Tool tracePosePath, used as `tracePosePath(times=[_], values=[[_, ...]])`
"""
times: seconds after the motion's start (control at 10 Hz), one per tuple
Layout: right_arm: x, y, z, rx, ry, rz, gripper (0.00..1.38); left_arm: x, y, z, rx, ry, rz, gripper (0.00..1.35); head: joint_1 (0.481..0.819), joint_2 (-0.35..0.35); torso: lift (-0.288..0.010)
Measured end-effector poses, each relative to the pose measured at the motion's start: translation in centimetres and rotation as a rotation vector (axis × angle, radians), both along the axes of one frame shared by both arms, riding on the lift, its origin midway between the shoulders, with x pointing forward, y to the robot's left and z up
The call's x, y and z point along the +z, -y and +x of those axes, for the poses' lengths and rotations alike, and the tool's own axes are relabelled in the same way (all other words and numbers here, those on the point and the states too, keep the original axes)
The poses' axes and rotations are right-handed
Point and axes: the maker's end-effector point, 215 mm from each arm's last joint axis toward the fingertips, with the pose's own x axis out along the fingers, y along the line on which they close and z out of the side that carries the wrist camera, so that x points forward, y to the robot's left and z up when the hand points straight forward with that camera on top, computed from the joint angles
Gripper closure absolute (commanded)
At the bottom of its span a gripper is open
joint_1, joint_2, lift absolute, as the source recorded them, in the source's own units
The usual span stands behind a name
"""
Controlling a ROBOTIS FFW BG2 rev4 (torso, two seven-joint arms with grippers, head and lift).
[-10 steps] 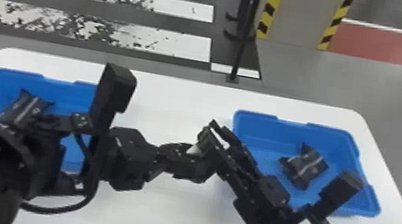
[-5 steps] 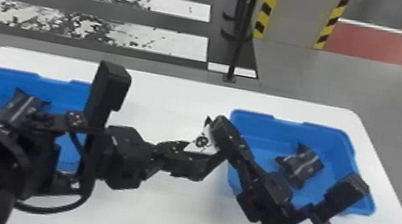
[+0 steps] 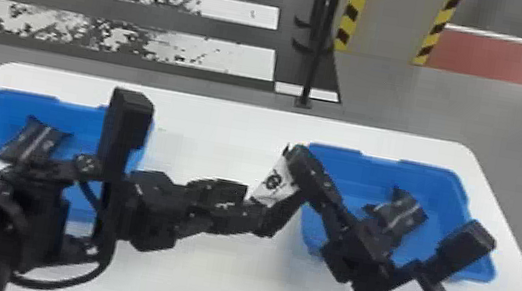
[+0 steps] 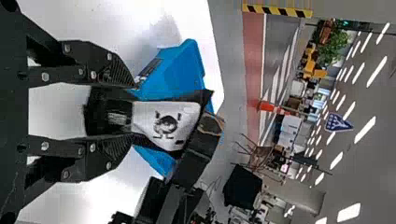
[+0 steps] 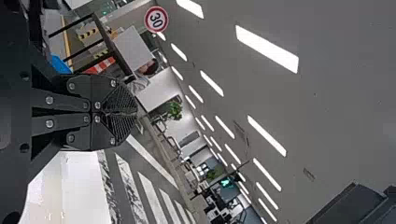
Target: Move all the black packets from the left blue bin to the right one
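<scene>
One packet (image 4: 166, 122) is pinched in the left fingers (image 4: 113, 151); the right fingers (image 5: 114, 98) are pressed together. Looks like passing time: the right ones should open, then grab it.

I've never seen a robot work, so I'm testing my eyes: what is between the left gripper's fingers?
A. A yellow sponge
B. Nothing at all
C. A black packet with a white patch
C: the left wrist view shows the black packet, white patch included, between the left gripper's two fingers.
</scene>
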Motion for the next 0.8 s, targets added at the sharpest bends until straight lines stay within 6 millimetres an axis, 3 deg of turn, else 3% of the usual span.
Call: tracePosePath(times=[0.1,0.3,0.6,0.8], values=[[0.2,1.7,0.9,-0.031,0.011,-0.017,1.28,-0.7,-0.9,-0.2,0.02,-0.021,-0.004,0.19,0.695,-0.058,-0.185],[0.0,6.2,2.9,-0.114,0.018,-0.06,1.28,-1.2,-3.1,-0.5,0.074,-0.042,-0.017,0.22,0.695,-0.081,-0.185],[-3.4,12.9,6.9,-0.234,-0.032,-0.153,1.28,-0.6,-7.2,-0.4,0.166,-0.027,-0.012,0.22,0.695,-0.113,-0.185],[-6.2,16.6,9.0,-0.311,-0.08,-0.209,0.98,-0.2,-10.1,-0.1,0.228,-0.013,0.0,0.22,0.695,-0.118,-0.185]])
